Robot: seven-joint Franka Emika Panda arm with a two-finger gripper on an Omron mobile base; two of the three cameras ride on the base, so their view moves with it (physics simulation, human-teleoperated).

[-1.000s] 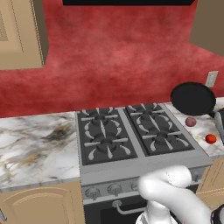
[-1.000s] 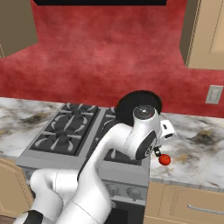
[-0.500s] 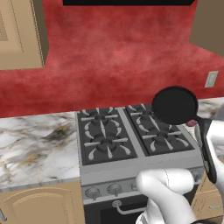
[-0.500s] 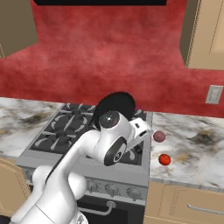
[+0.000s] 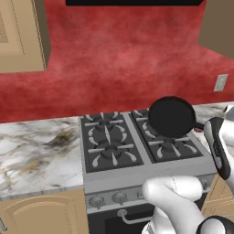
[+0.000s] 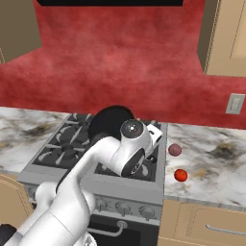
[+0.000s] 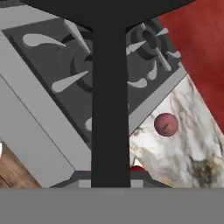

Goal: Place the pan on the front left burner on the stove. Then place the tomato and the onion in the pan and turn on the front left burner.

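Above stove (image 5: 137, 151), gripper (image 7: 110, 177) seemingly clamps pan (image 5: 171, 117) handle.

Both base views looked forward and down at the stove (image 5: 137, 151) from either side; the hand view sat close above it.

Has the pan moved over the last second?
Yes. The pan, held by its handle, has swung left from over the counter right of the stove and now hangs above its right-hand burners.
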